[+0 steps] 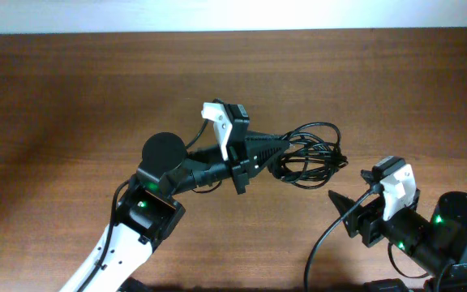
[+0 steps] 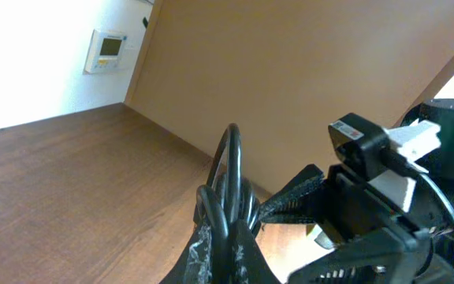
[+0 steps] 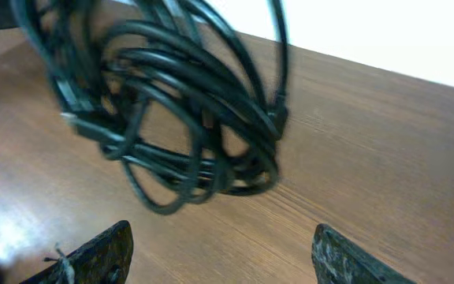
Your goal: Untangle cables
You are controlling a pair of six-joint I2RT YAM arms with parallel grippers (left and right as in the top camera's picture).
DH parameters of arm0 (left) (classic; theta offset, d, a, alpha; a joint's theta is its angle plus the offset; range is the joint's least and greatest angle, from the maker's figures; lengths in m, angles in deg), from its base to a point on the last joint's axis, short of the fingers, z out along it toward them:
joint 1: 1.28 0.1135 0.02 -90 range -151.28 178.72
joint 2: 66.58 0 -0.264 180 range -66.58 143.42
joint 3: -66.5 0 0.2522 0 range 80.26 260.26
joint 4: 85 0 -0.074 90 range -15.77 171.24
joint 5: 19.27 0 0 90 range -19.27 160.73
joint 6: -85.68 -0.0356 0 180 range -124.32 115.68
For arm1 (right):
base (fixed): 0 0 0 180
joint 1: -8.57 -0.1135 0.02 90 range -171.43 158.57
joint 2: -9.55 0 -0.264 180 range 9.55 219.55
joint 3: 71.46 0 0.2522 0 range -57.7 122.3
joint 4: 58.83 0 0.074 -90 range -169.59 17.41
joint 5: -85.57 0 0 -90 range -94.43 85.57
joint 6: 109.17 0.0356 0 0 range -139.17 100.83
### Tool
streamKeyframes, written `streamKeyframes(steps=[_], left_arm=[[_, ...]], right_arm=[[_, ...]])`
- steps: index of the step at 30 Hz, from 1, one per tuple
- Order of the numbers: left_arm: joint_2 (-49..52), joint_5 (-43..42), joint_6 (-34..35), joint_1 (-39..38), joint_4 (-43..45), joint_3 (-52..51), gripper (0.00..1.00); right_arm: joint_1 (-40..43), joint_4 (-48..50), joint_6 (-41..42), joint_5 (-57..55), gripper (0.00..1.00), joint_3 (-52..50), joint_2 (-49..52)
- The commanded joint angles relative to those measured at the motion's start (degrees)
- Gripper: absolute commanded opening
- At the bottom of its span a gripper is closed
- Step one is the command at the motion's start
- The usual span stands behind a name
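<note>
The cables [image 1: 313,154] form one tangled black bundle of loops at the table's middle right. My left gripper [image 1: 284,151] is shut on the bundle's left side and holds it; in the left wrist view the cords [image 2: 228,189] run up from between the closed fingers [image 2: 228,254]. My right gripper [image 1: 344,212] is open and empty, near the table's front right, a little short of the bundle. In the right wrist view the bundle [image 3: 187,110] hangs above and ahead of the spread fingers [image 3: 223,252].
The wooden table [image 1: 71,97] extends left and back. A thicker black cord [image 1: 324,243] runs from the right arm near the front edge. The right arm's body [image 2: 385,181] shows close behind the bundle in the left wrist view.
</note>
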Motion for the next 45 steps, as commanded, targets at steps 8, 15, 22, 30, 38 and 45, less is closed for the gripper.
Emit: streamKeyframes(steps=[8,15,22,30,38,45], left_arm=[[-0.98,-8.92,5.97,-0.24,0.63,0.59,0.00],[-0.87,-6.88,5.92,-2.10,0.52,0.59,0.00],[-0.76,-4.48,5.88,-2.10,0.46,0.59,0.00],[-0.76,0.46,6.32,0.70,-10.08,0.59,0.00],[-0.76,6.64,6.86,2.23,-18.84,0.59,0.00],[-0.76,7.04,8.11,2.23,-18.45,0.59,0.00]], right_arm=[[0.04,5.18,2.78,0.63,0.99,0.94,-0.26],[0.04,5.38,2.78,5.22,0.27,0.94,0.26],[0.04,5.38,2.80,5.20,0.04,0.94,0.26],[0.07,5.33,10.23,-5.75,0.04,0.94,0.26],[0.07,5.35,19.47,-13.35,0.04,0.94,0.26],[0.07,0.85,29.59,-19.34,0.04,0.94,0.26]])
